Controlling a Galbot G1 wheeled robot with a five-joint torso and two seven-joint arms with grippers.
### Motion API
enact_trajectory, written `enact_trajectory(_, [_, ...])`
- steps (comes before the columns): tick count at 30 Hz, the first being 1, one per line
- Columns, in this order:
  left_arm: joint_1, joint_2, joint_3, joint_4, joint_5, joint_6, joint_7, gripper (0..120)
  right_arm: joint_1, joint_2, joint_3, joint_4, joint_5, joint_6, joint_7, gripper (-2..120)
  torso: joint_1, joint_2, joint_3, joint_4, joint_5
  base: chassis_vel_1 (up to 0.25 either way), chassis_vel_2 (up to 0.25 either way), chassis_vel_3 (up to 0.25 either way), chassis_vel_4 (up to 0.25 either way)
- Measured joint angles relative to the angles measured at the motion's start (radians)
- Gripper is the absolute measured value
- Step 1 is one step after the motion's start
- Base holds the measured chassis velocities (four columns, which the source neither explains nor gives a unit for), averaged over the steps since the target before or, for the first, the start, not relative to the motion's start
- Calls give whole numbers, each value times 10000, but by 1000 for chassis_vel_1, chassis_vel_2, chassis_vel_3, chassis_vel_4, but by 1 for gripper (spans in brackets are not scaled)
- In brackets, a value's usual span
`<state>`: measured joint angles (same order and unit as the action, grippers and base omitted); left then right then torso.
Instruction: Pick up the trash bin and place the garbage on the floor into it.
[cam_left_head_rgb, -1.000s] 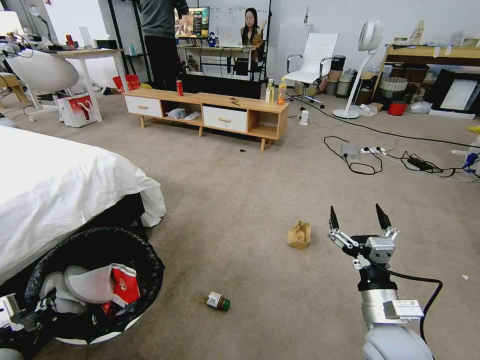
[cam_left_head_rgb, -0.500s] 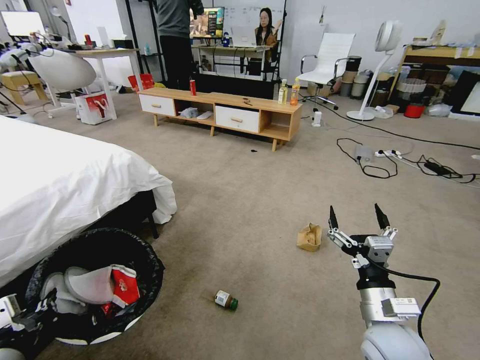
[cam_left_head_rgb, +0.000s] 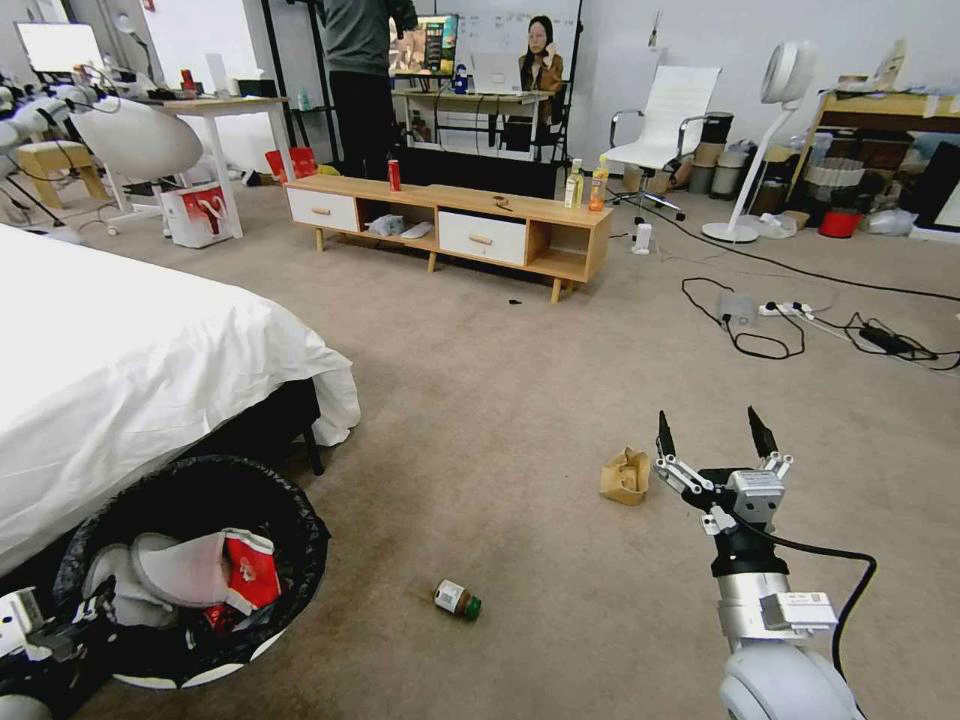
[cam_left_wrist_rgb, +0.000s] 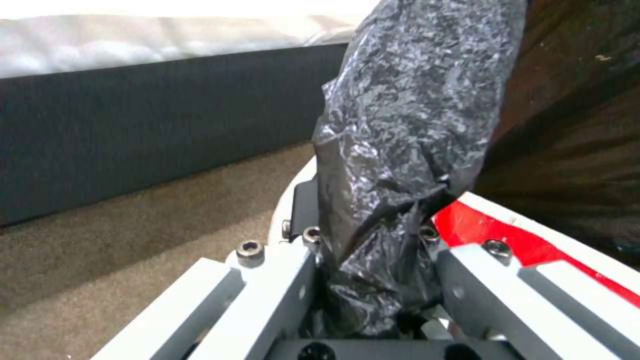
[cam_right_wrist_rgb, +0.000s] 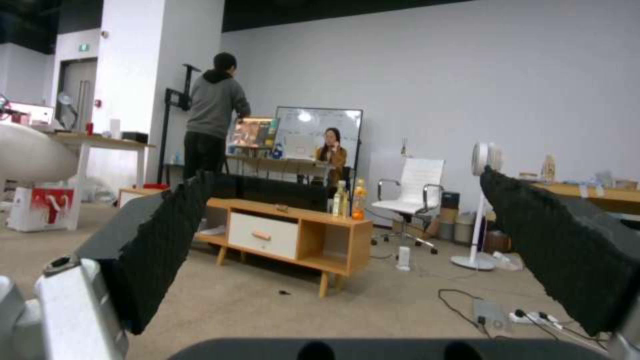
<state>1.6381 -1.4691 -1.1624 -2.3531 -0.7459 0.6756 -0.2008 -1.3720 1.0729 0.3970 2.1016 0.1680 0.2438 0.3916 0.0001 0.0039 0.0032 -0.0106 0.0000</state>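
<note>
Shifted rightward across the head view since a second ago, every fixed thing on the floor (cam_left_head_rgb: 480, 400): camera motion, with bin and both arms keeping their places in the picture.

Nearest, at 8 o'clock in the head view: left gripper (cam_left_head_rgb: 45, 630) clamped on the near rim of the trash bin (cam_left_head_rgb: 300, 560), fingers closed over the black bag (cam_left_wrist_rgb: 407, 150) as seen from the left wrist. Inside the bin: a red-white carton (cam_left_head_rgb: 248, 570) and pale crumpled tissues (cam_left_head_rgb: 165, 570). Bin right beside the foot of the bed (cam_left_head_rgb: 130, 370), white sheet hanging just above at 10 o'clock.

At 5 o'clock: right gripper (cam_left_head_rgb: 715, 440), raised off the carpet, jaws spread wide and empty, black pads (cam_right_wrist_rgb: 167, 235) apart in the right wrist view.

At 6 o'clock, between bin and right arm: small green-capped bottle (cam_left_head_rgb: 457, 600) lying on its side on the carpet, touching nothing else.

Slightly farther, just to the 9 o'clock side of the right gripper's fingertips: tan paper bag (cam_left_head_rgb: 626, 475), crumpled, resting on the carpet, near the gripper but apart.

Farther off at 12 o'clock: low wooden cabinet (cam_left_head_rgb: 450, 225) with a red can (cam_left_head_rgb: 393, 175) and bottles (cam_left_head_rgb: 585, 185) on top. At 2 o'clock: cables (cam_left_head_rgb: 790, 325) strewn on the carpet, a white standing fan (cam_left_head_rgb: 765, 140) beyond.
</note>
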Motion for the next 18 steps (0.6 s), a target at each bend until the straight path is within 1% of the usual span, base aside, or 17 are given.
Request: enact_trajectory(18, [-13, -21, 40, 17, 53, -40, 48, 5, 19, -4, 5, -59, -22, -30, -199, 100, 0, 0, 0, -3, 0, 0, 0, 0, 0])
